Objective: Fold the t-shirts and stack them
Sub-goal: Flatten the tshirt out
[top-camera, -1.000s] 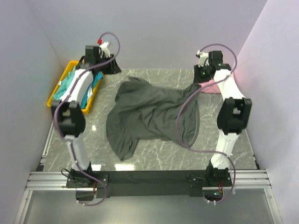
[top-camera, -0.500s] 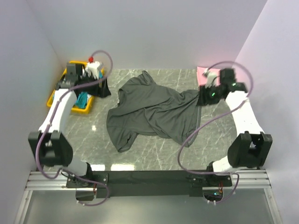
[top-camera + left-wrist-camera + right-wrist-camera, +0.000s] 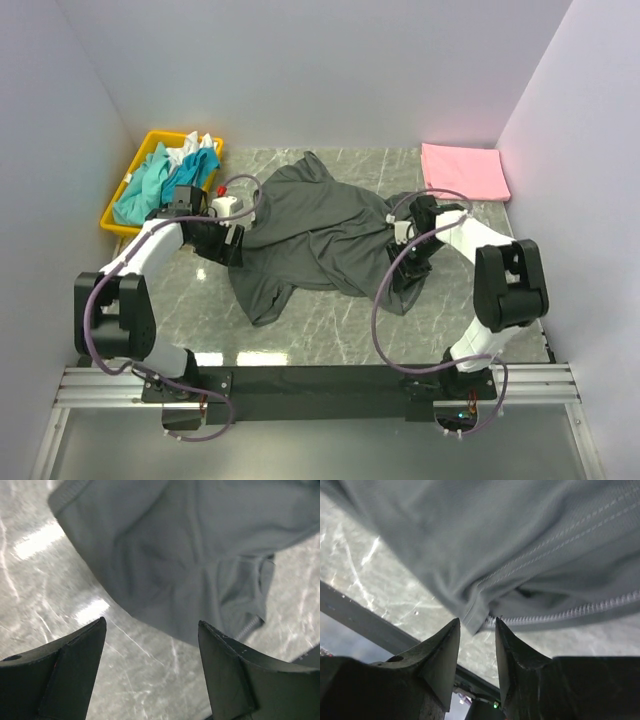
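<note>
The dark charcoal grey t-shirt (image 3: 320,225) lies crumpled and unfolded in the middle of the table. My left gripper (image 3: 226,246) is low at the shirt's left edge. In the left wrist view it (image 3: 151,622) stands wide open over bare marble, with the grey cloth (image 3: 175,545) just ahead of its tips. My right gripper (image 3: 405,278) is at the shirt's near right corner. Its jaws (image 3: 476,622) stand a little apart, open, and a hemmed fold of the shirt (image 3: 520,540) hangs right at the fingertips without being pinched. A folded pink t-shirt (image 3: 465,170) lies at the back right.
A yellow tray (image 3: 118,205) at the back left holds a teal t-shirt (image 3: 160,180) and a white one (image 3: 197,145). Pale walls close in the left, back and right. A black rail (image 3: 320,380) with both arm bases runs along the near edge.
Both arms swung from the back of the table down to the grey shirt's near sides. The left gripper opened, and the shirt now lies flatter on the table.
</note>
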You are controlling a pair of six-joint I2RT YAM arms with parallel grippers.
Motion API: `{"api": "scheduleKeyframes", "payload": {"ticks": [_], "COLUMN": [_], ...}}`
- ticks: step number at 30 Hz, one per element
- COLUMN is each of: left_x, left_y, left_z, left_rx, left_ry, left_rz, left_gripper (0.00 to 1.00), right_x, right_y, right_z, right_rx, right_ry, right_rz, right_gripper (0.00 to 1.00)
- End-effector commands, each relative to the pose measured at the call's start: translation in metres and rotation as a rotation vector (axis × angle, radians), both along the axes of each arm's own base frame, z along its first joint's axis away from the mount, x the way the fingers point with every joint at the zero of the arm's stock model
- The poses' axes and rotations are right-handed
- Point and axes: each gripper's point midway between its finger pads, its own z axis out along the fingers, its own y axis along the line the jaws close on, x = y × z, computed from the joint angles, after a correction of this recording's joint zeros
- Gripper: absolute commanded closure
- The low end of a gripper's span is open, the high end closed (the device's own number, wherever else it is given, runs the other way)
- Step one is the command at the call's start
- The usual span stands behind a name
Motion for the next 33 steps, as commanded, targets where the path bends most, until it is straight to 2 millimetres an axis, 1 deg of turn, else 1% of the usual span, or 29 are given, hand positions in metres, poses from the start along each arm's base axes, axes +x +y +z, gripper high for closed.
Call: {"api": "scheduleKeyframes", "payload": {"ticks": [1, 3, 5, 8, 9, 11, 12, 14, 15, 16, 17, 18, 19, 21, 22, 23, 25, 26, 27, 28, 29, 30, 32, 33], "left_x": [0.026, 0.029, 0.03, 0.031, 0.031, 0.029, 0.027, 0.021, 0.019, 0.013, 0.007, 0.003, -0.007, -0.019, -0.026, -0.037, -0.049, -0.058, -0.064, -0.069, -0.077, -0.079, -0.088, -0.093], "left_y": [0.002, 0.001, 0.002, 0.0, 0.0, 0.0, -0.001, -0.001, -0.001, -0.001, -0.002, -0.003, -0.002, -0.005, -0.006, -0.004, -0.008, -0.008, -0.014, -0.017, -0.019, -0.026, -0.03, -0.032], "left_z": [0.003, -0.005, -0.013, -0.019, -0.02, -0.022, -0.022, -0.019, -0.017, -0.015, -0.009, -0.006, -0.002, 0.001, 0.001, -0.001, -0.006, -0.009, -0.011, -0.014, -0.017, -0.017, -0.022, -0.027], "left_rx": [0.011, 0.012, 0.015, 0.004, 0.005, 0.005, 0.003, 0.001, -0.002, -0.006, -0.014, -0.015, -0.005, -0.015, -0.013, 0.01, 0.045, 0.066, 0.077, 0.083, 0.089, 0.087, 0.087, 0.09], "left_ry": [-0.06, -0.033, -0.013, 0.011, 0.016, 0.025, 0.025, 0.023, 0.018, 0.026, 0.005, -0.004, -0.016, -0.028, -0.028, -0.039, -0.051, -0.074, -0.086, -0.095, -0.121, -0.153, -0.193, -0.223], "left_rz": [0.031, 0.041, 0.048, 0.058, 0.058, 0.053, 0.049, 0.03, 0.024, 0.012, -0.021, -0.043, -0.084, -0.147, -0.182, -0.252, -0.341, -0.407, -0.46, -0.498, -0.55, -0.593, -0.657, -0.721], "left_gripper": [0.2, 0.2, 0.21, 0.23, 0.24, 0.27, 0.28, 0.33, 0.34, 0.36, 0.39, 0.41, 0.43, 0.44, 0.44, 0.43, 0.39, 0.37, 0.36, 0.34, 0.34, 0.33, 0.32, 0.32], "right_x": [0.001, -0.003, -0.005, -0.008, -0.009, -0.008, -0.009, -0.007, -0.006, -0.006, -0.003, -0.005, -0.004, -0.004, -0.005, -0.008, -0.007, -0.01, -0.003, 0.0, 0.0, 0.01, 0.014, 0.019], "right_y": [0.002, 0.003, 0.006, 0.007, 0.006, 0.003, 0.0, -0.006, -0.016, -0.021, -0.027, -0.036, -0.047, -0.061, -0.069, -0.072, -0.079, -0.083, -0.086, -0.09, -0.101, -0.107, -0.121, -0.125], "right_z": [-0.016, -0.022, -0.022, -0.023, -0.023, -0.021, -0.019, -0.012, -0.005, 0.0, 0.009, 0.014, 0.018, 0.029, 0.03, 0.03, 0.025, 0.017, 0.012, 0.008, 0.001, -0.002, -0.004, -0.002], "right_rx": [-0.017, -0.013, 0.002, 0.015, 0.012, 0.005, 0.0, 0.0, -0.005, -0.008, -0.01, -0.024, -0.038, -0.059, -0.078, -0.086, -0.132, -0.154, -0.173, -0.196, -0.254, -0.28, -0.336, -0.35], "right_ry": [0.025, 0.053, 0.068, 0.09, 0.095, 0.087, 0.088, 0.068, 0.053, 0.041, 0.006, -0.005, -0.021, -0.06, -0.067, -0.069, -0.087, -0.071, -0.093, -0.099, -0.097, -0.139, -0.152, -0.174], "right_rz": [-0.011, 0.0, 0.007, 0.021, 0.029, 0.031, 0.032, 0.019, 0.002, -0.008, -0.016, -0.016, -0.04, -0.038, -0.045, -0.036, -0.025, -0.027, -0.035, -0.038, -0.046, -0.06, -0.08, -0.092], "right_gripper": [0.58, 0.58, 0.58, 0.71, 0.81, 0.98, 1.0, 1.0, 1.0, 1.0, 1.0, 1.0, 1.0, 1.0, 1.0, 1.0, 1.0, 1.0, 1.0, 1.0, 1.0, 1.0, 1.0, 1.0]}}
